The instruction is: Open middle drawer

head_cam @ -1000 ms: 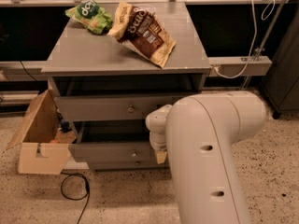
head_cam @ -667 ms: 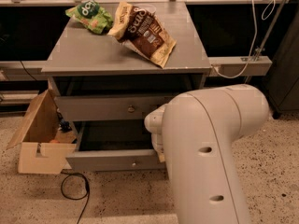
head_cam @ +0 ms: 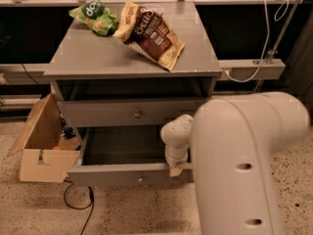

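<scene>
The grey cabinet stands in the middle of the camera view. Its middle drawer is pulled well out, with its dark inside showing and its small round knob on the front. The upper drawer above it is open. My gripper is at the top edge of the middle drawer's front, right of the knob, mostly hidden behind my white wrist and big white arm. The lowest drawer is hidden under the middle one.
A brown chip bag and a green bag lie on the cabinet top. An open cardboard box sits on the floor at the left, touching the drawer's left corner. A black cable loops on the speckled floor below.
The middle drawer has slid further out toward the camera, showing more of its inside. My wrist and gripper have moved back with its front.
</scene>
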`<state>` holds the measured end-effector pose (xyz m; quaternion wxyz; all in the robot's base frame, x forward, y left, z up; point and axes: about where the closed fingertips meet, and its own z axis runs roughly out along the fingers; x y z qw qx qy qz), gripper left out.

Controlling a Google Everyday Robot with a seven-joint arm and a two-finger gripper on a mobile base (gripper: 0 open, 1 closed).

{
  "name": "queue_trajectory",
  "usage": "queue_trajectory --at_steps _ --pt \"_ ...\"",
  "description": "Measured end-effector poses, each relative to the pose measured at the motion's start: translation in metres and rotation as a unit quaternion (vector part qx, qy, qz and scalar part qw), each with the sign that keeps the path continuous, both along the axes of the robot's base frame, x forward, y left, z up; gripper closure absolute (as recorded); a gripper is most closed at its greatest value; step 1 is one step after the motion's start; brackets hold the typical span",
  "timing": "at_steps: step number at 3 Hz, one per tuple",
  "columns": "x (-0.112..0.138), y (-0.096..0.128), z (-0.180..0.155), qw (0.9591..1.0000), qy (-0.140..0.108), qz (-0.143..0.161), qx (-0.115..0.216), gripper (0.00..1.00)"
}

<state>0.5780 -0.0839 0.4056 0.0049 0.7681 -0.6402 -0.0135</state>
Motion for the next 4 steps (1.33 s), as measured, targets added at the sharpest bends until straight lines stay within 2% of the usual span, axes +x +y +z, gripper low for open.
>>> queue_trajectory --at_steps 1,2,3,4 --pt "-0.002 0.002 -0.001 1.0000 0.000 -0.003 0.003 1.00" --pt "-0.016 -0.002 -0.005 0.9992 0.001 -0.024 0.033 1.00" --pt "-0.015 0.000 -0.004 0.9992 0.001 -0.024 0.033 1.00" --pt "-0.026 -0.002 -0.007 0.9974 0.003 -0.041 0.059 1.00"
